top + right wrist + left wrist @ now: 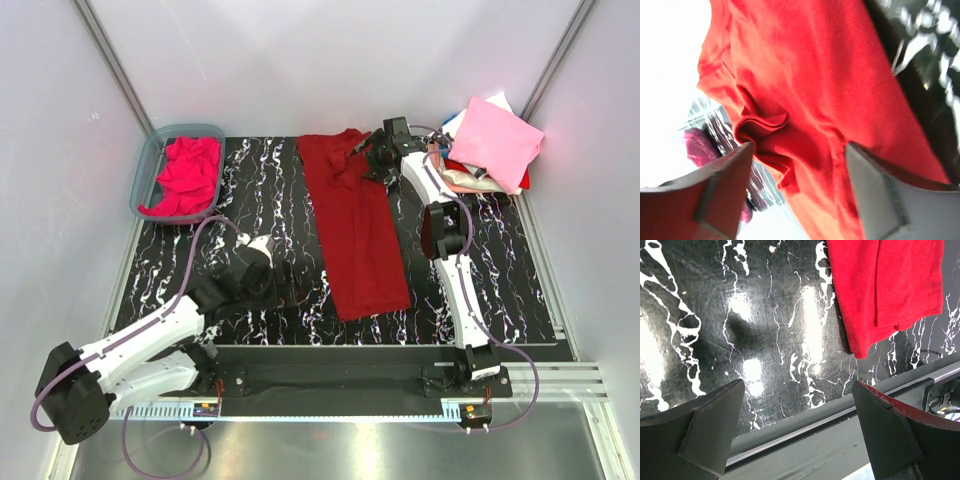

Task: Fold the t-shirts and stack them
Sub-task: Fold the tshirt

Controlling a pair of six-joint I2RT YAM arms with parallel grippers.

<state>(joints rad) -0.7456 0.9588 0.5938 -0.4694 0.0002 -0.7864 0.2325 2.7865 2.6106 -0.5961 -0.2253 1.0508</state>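
Tabletop (pixel 270 190), black with white veins, carries the crimson t-shirt (pixel 360 240), folded into a long strip down its middle. Folded t-shirts (pixel 495 145) sit stacked at the far right corner, pink on top. The tub (pixel 150 165) at far left holds the magenta t-shirt (pixel 190 175). The right gripper (pixel 799 145) hangs spread over the strip's far end, gripping nothing; the left gripper (pixel 797 385), wide apart, hovers over bare table beside its near end.
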